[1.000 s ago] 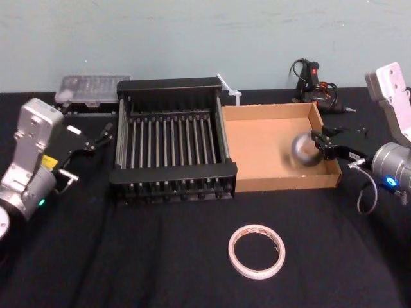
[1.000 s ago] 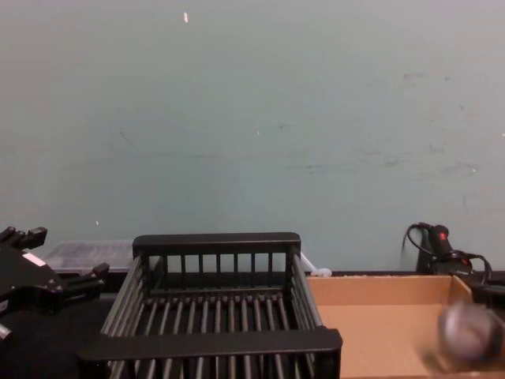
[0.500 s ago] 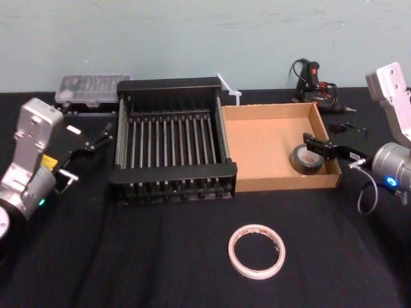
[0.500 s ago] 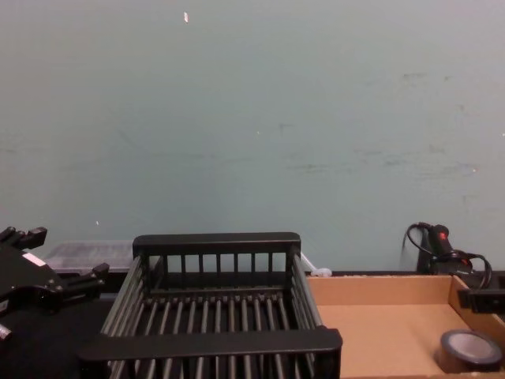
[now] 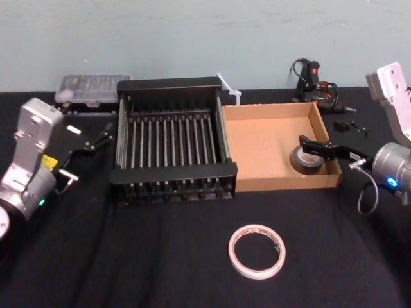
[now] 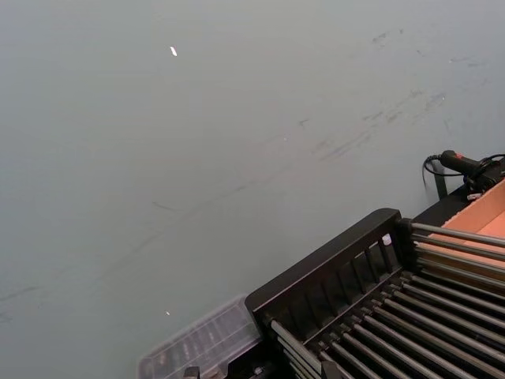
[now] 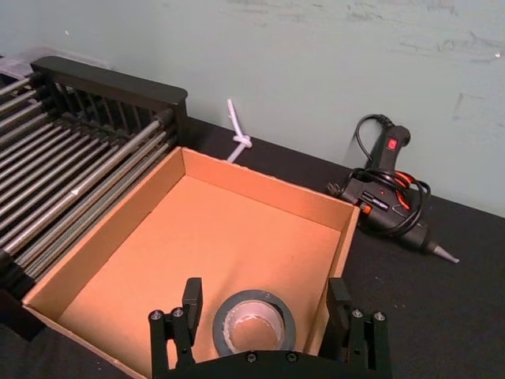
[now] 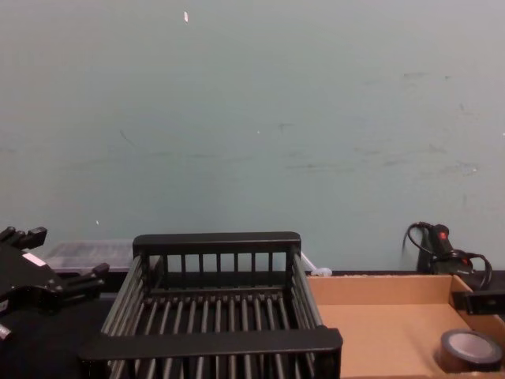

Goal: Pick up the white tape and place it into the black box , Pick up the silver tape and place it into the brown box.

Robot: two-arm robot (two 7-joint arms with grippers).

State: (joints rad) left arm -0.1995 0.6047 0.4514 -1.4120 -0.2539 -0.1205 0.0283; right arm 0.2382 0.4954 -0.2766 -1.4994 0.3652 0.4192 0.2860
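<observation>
The silver tape (image 5: 306,160) lies flat in the near right corner of the brown box (image 5: 260,144), also seen as the grey roll (image 7: 254,319) in the right wrist view and low in the chest view (image 8: 471,349). My right gripper (image 5: 308,149) hovers just above it, open, its fingers (image 7: 192,297) wide apart and touching nothing. The white tape (image 5: 257,251) lies flat on the black cloth in front of both boxes. The black box (image 5: 173,173) stands left of the brown box, with nothing in it. My left gripper (image 5: 103,136) rests open to the left of the black box.
A glue gun (image 5: 314,80) with its cable lies behind the brown box, small black parts (image 5: 351,126) beside it. A clear plastic case (image 5: 90,86) sits behind the black box's left corner, a white tie (image 5: 229,88) between the boxes' back edges.
The silver tape, blurred in motion beside my right gripper a second ago, now lies still in the brown box. The right gripper's fingers have spread wide. The left arm has not moved.
</observation>
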